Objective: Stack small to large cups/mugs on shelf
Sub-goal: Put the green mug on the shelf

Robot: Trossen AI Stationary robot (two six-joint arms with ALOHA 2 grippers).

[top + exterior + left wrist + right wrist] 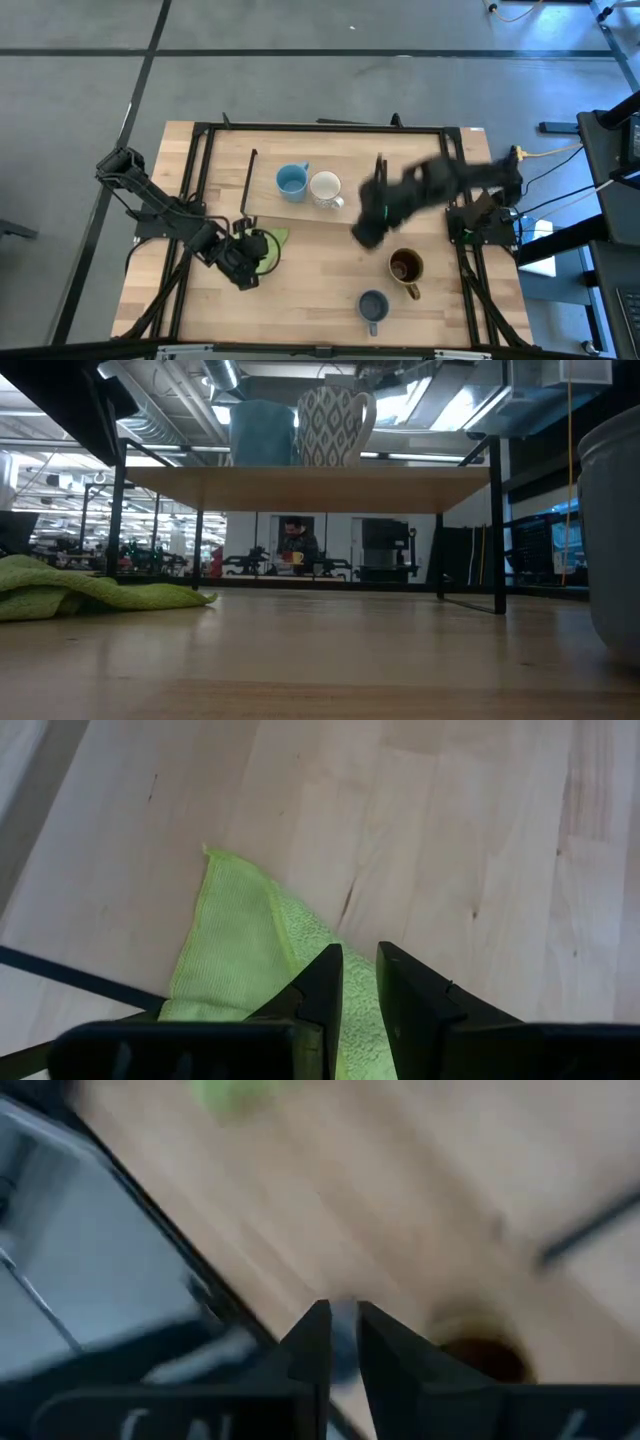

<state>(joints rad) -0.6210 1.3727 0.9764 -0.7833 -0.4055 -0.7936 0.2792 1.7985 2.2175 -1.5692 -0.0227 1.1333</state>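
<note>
1. My right gripper [366, 236] is hanging over the table [310, 290] just in front of the shelf [330, 158], beside the brown mug [405, 266]; its fingers are standing nearly together, nothing between them.
2. My left gripper [358, 982] is hovering above the green cloth [240, 945], fingers close with a narrow gap, gripping nothing I can see.
3. The light blue mug [291, 181] and white mug [326, 188] are sitting side by side on the shelf.
4. The grey-blue mug [373, 307] is standing near the table's front edge; bare wood is lying between cloth and brown mug.
</note>
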